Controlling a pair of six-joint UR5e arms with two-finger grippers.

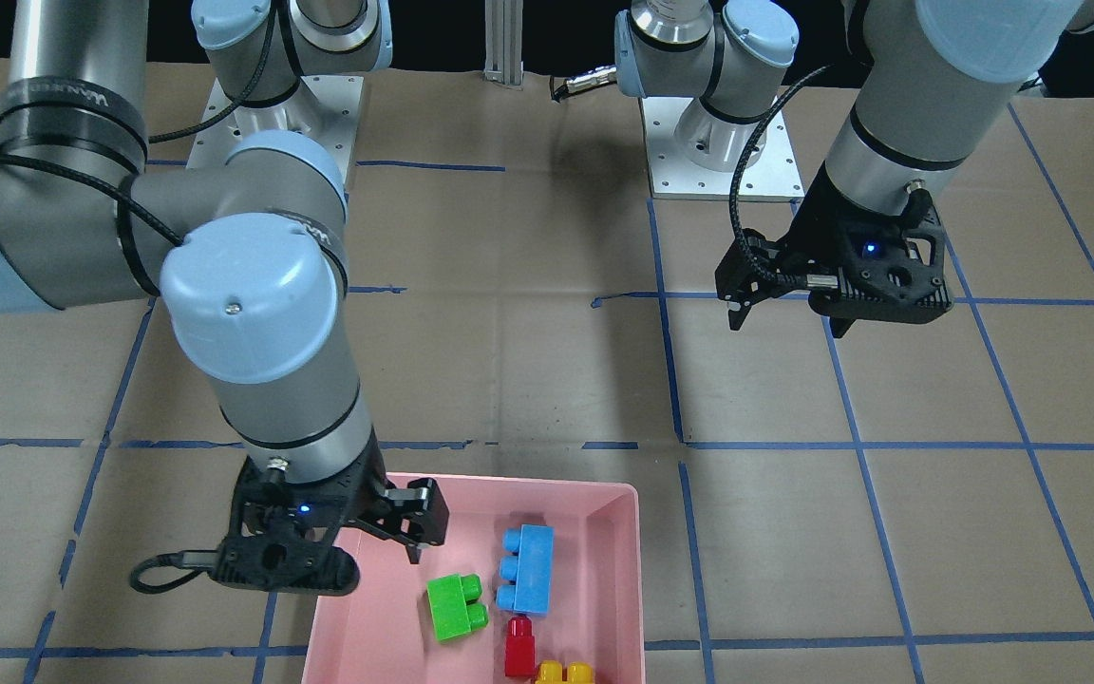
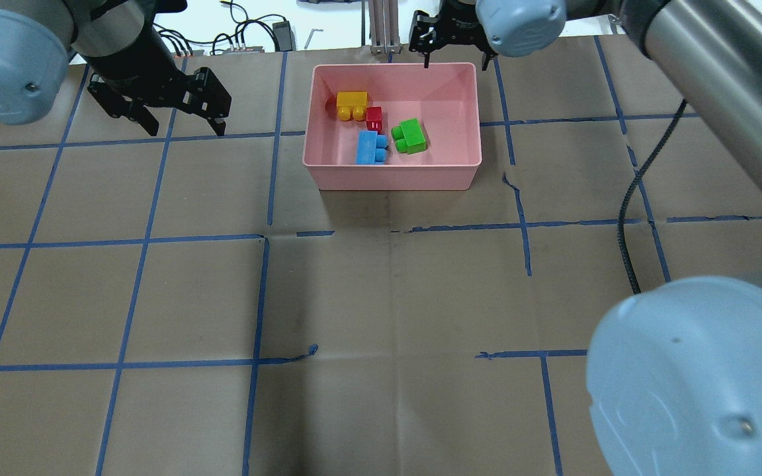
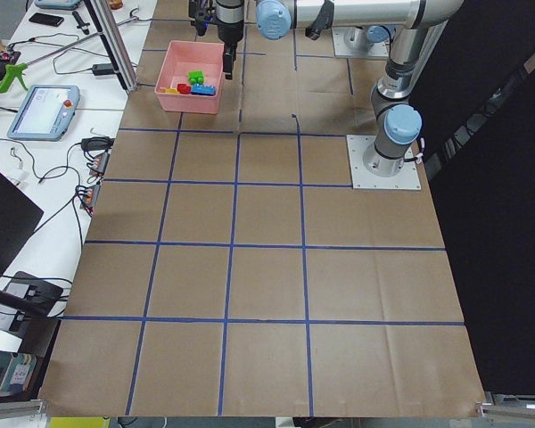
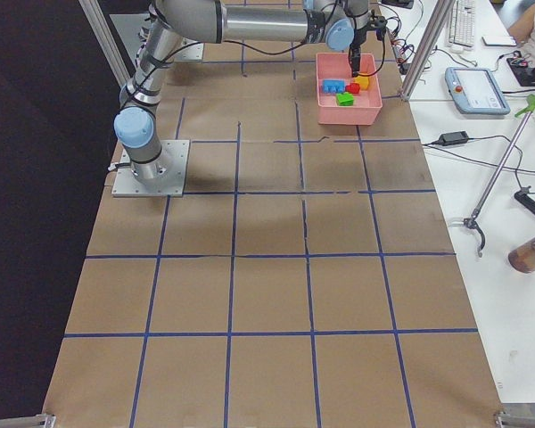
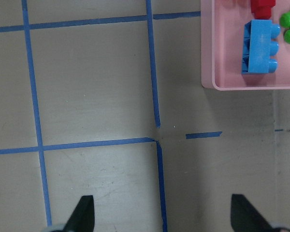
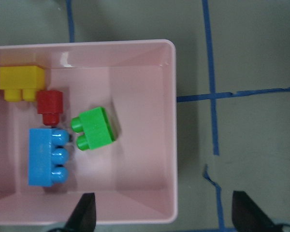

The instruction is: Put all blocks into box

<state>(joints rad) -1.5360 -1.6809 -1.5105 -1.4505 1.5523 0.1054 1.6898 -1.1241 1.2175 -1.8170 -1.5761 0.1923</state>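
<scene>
The pink box [image 2: 394, 177] stands at the table's far middle. All the blocks lie inside it: the yellow block [image 2: 352, 104], the red block [image 2: 374, 119], the blue block [image 2: 370, 147] and the green block [image 2: 410, 136]. My right gripper [image 2: 455, 63] hovers open and empty over the box's right rim; its wrist view shows the yellow [image 6: 21, 82], red [image 6: 50, 106], green [image 6: 94, 128] and blue [image 6: 47, 157] blocks below it. My left gripper [image 2: 188, 129] is open and empty above bare table, to the left of the box.
Brown paper with blue tape grid lines [image 2: 262, 235] covers the table. Both arm bases [image 1: 718, 142] stand on the robot's side. Cables and devices [image 2: 249, 39] lie past the far table edge. The left wrist view catches the box's corner [image 5: 232, 86].
</scene>
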